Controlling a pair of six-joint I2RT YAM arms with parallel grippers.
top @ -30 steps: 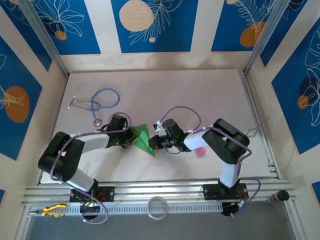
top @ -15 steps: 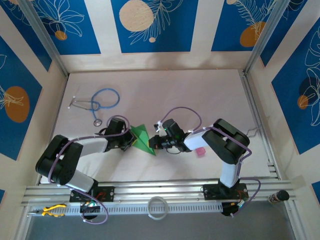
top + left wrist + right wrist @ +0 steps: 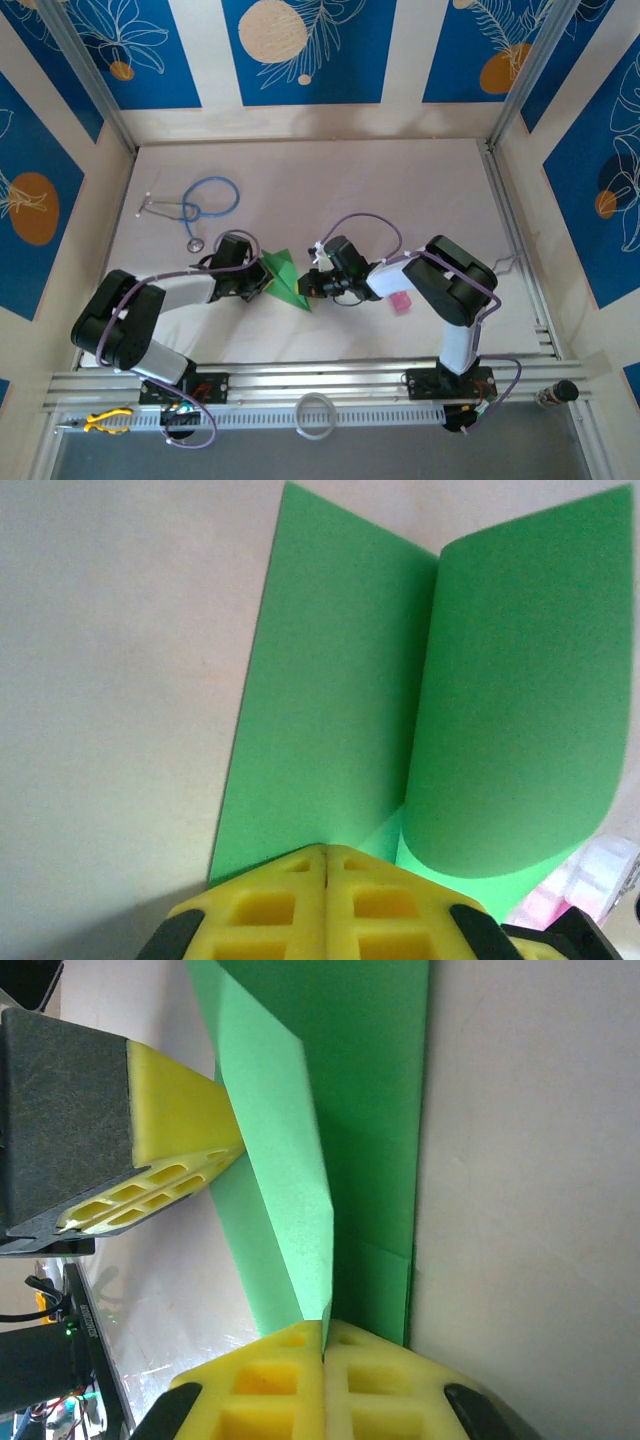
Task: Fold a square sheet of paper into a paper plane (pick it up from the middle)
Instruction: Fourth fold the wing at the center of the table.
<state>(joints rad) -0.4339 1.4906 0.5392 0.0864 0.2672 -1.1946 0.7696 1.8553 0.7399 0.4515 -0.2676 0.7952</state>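
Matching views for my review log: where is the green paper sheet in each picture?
Top external: the square sheet of paper lies mid-table, slightly left of centre.
Left wrist: centre to right, its right flap curled up.
Right wrist: upper centre, partly folded.
Shared landmark: the yellow-fingered left gripper at its edge.

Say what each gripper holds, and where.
Both pinch the green paper: the left gripper at one edge, the right gripper at the end of the raised fold.
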